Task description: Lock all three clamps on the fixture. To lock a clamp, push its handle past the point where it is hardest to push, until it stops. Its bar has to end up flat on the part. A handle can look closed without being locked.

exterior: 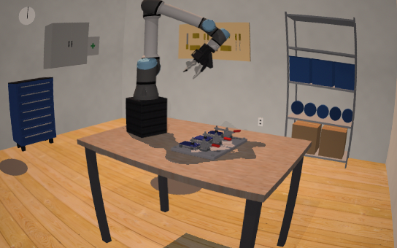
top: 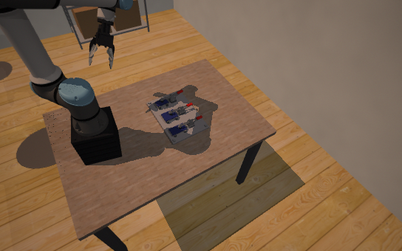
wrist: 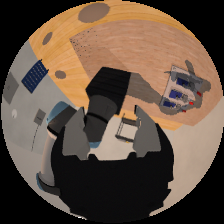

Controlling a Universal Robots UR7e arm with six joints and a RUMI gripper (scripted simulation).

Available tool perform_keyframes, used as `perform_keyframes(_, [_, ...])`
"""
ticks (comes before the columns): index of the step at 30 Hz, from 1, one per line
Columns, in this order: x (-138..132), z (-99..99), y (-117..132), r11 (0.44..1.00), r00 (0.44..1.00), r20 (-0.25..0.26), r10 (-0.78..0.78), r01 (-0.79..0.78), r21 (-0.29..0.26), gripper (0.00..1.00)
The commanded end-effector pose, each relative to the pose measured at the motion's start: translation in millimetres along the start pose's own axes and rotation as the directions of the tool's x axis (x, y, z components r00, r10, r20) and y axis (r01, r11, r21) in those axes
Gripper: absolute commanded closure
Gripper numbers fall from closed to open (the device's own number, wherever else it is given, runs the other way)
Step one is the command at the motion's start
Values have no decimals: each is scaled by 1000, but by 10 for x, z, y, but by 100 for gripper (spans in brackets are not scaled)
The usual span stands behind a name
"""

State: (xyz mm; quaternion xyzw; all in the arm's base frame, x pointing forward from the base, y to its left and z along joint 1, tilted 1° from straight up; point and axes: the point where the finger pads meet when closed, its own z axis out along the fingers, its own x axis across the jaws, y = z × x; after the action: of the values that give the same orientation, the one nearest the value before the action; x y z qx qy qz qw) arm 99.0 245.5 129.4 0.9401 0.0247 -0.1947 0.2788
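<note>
End effector (exterior: 194, 71) hanging high above the bench (exterior: 270, 175), fingers apart, holding nothing. Fixture (top: 203, 127) with three clamps well below.

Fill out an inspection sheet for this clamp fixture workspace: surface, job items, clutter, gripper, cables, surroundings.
Surface: wooden table on dark legs; arm shadow falls across it.
Job's things: grey fixture plate with three clamps with red-tipped handles and blue parts; whether any is locked cannot be judged at this size.
Clutter: nothing seen on the table besides the black arm pedestal.
Gripper: gripper open, holding nothing, high above the table, away from the fixture.
Cables: nothing seen.
Surroundings: shelf rack with bins and boxes, blue drawer cabinet, tool pegboard, wall cabinet.
</note>
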Motion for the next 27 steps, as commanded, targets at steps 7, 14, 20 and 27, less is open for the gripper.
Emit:
perform_keyframes(7, [0, -2, 1, 985, 989, 7, 151, -151, 85, 42])
perform_keyframes(14, [0, -2, 1, 958, 968, 22, 249, -250, 140, 42])
perform_keyframes(20, [0, -2, 1, 891, 917, 55, 394, -396, 221, 42])
perform_keyframes(27, [0, -2, 1, 891, 917, 55, 394, -396, 221, 42])
